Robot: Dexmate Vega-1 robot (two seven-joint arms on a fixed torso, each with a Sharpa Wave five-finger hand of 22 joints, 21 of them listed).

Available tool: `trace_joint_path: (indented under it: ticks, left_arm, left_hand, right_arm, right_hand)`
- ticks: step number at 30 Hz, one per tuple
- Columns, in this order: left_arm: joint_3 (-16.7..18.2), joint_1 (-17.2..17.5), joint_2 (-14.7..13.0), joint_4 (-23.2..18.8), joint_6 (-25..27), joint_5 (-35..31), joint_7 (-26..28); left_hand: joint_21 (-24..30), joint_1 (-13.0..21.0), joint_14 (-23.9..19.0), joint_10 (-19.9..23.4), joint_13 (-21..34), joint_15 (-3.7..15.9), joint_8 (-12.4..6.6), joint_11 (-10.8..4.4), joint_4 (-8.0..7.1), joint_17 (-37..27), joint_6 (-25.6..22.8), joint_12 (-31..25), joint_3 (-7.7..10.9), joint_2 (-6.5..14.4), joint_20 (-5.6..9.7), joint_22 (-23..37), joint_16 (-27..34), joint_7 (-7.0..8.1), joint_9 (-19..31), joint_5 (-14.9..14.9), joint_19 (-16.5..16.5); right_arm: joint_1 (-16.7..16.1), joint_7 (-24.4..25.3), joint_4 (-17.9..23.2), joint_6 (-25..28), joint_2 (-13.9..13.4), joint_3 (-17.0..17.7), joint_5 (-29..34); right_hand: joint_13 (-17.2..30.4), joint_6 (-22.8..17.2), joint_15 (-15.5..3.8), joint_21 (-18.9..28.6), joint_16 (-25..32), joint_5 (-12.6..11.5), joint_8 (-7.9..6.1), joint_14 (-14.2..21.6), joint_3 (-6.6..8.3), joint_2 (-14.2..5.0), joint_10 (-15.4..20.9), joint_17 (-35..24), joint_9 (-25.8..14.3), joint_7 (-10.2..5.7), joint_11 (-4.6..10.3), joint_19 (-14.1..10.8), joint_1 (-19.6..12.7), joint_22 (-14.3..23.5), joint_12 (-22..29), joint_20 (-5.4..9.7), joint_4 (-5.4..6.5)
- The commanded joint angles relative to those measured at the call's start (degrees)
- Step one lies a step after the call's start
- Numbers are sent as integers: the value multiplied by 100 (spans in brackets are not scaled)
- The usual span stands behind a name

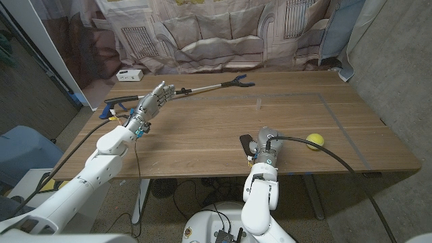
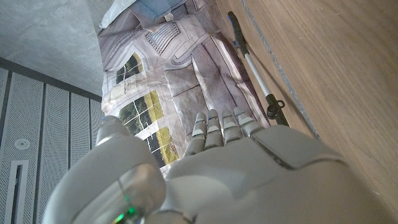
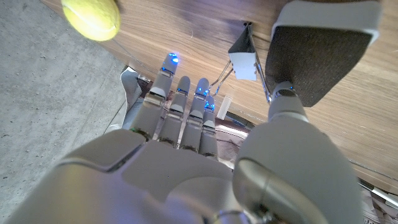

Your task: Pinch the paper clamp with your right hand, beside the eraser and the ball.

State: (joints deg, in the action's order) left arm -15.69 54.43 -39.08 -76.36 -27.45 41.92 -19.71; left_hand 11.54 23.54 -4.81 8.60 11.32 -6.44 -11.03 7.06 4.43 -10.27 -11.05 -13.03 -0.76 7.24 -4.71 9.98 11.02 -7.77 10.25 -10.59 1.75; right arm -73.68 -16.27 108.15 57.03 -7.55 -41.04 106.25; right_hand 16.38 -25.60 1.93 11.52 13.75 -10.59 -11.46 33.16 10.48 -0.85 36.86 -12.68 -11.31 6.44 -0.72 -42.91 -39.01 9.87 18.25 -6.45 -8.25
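Observation:
A black felt eraser [image 1: 246,144] lies near the table's front edge, just left of my right hand [image 1: 267,144]. In the right wrist view the clamp [image 3: 242,42] and its wire handles sit on the wood between my thumb [image 3: 323,53] and my outstretched fingers [image 3: 181,99]; nothing is pinched. The small white block is the clamp's body. The yellow ball [image 1: 315,140] rests to the right of the hand, and the ball [image 3: 92,17] also shows beyond the fingers. My left hand [image 1: 152,101] hovers over the table's back left, fingers stretched out, holding nothing.
A long reacher tool [image 1: 196,90] with a black claw lies across the back of the table, beside my left hand. A white box [image 1: 128,75] sits at the back left corner. A printed curtain hangs behind. The table's front edge runs just under my right hand.

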Motion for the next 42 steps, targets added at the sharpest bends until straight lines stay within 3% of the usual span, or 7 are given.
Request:
trace_joint_path:
  ticks: [1,23,42]
  left_arm:
    - [-30,-61,20,45,36,10,-56]
    - [-36,-58,35,98,53,13,-36]
    - [-68,-48,53,45,109,-18,39]
  left_hand:
    - [-27,-10,-22,32,18,-15,4,-20,16,-8,-75,17,23,-7,-45,27,-16,-53,13,12,-18]
    - [-28,-17,-21,35,19,-12,7,-22,20,-7,-83,24,34,-7,-52,27,-19,-56,13,12,-23]
    - [-27,-12,-16,33,19,-18,6,-15,27,-7,-93,31,49,2,-55,26,-22,-52,13,11,-23]
  right_arm:
    - [-41,-175,-2,-74,89,73,154]
    - [-38,-78,69,-129,83,105,-29]
    - [-63,-110,195,-123,17,102,-54]
  right_hand:
    - [24,-53,-18,40,22,-12,-15,20,70,-60,27,-31,-34,-4,3,-61,-54,13,45,-18,2]
    - [82,-293,-73,57,97,-36,-59,234,97,-166,251,-77,-35,-64,62,-201,-56,12,225,1,37]
    - [108,-356,-62,45,94,-23,-50,271,38,-149,298,-95,-35,-73,34,-227,87,12,291,-5,104]
